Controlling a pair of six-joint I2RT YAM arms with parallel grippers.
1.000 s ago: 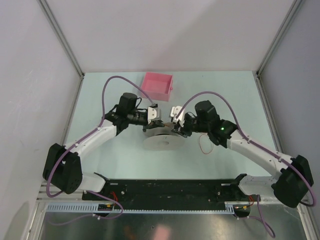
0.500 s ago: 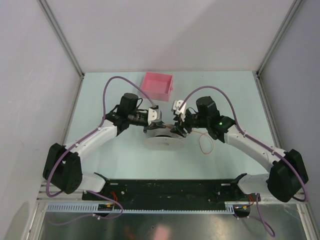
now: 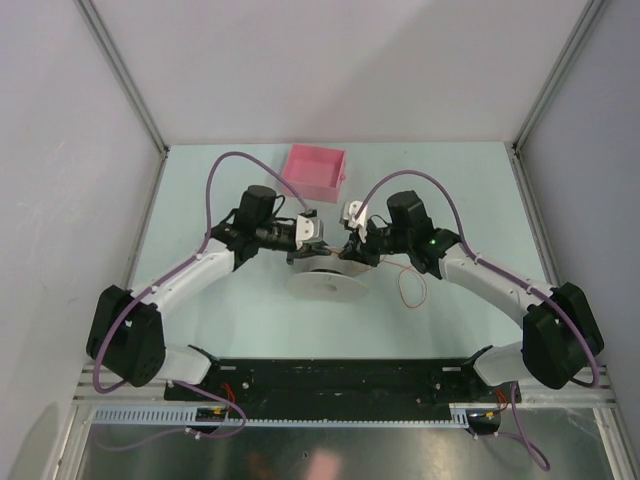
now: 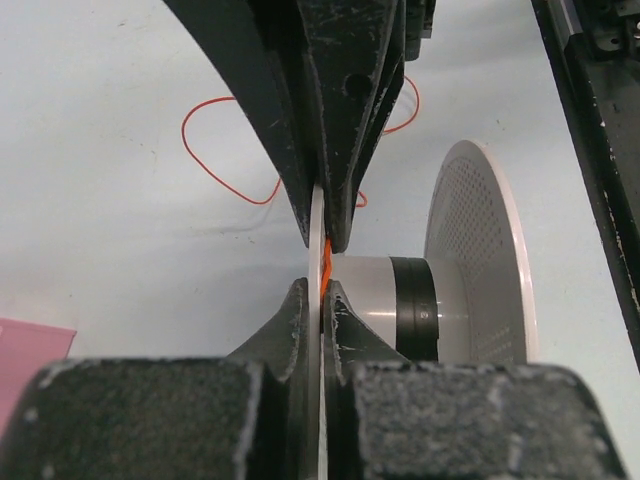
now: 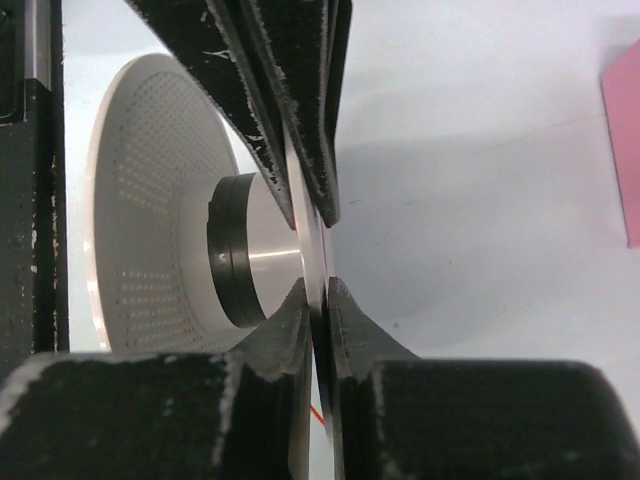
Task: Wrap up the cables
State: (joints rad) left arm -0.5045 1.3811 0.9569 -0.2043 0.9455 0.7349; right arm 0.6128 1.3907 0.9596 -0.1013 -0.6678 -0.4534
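A white spool (image 3: 325, 282) stands on edge on the table, with a thin back flange, a hub (image 4: 365, 298) and a perforated front flange (image 4: 480, 250). The cable is a hair-thin orange wire (image 3: 411, 291) looped loosely on the table to the right of the spool. My left gripper (image 3: 316, 240) is shut on the thin flange edge, with a bit of the orange wire (image 4: 325, 268) at its fingertips (image 4: 300, 300). My right gripper (image 3: 352, 246) is shut on the same flange from the opposite side (image 5: 318, 290). The front flange also shows in the right wrist view (image 5: 140, 200).
A pink open box (image 3: 318, 167) stands behind the spool, and its edge shows in the right wrist view (image 5: 625, 140). Purple hoses arch over both arms. The black base rail (image 3: 330, 378) runs along the near edge. Grey walls enclose the table.
My right arm has swung its elbow and base link inward, and its gripper has shifted slightly left over the spool. The loose wire loop has shifted a little. The left arm has stayed still.
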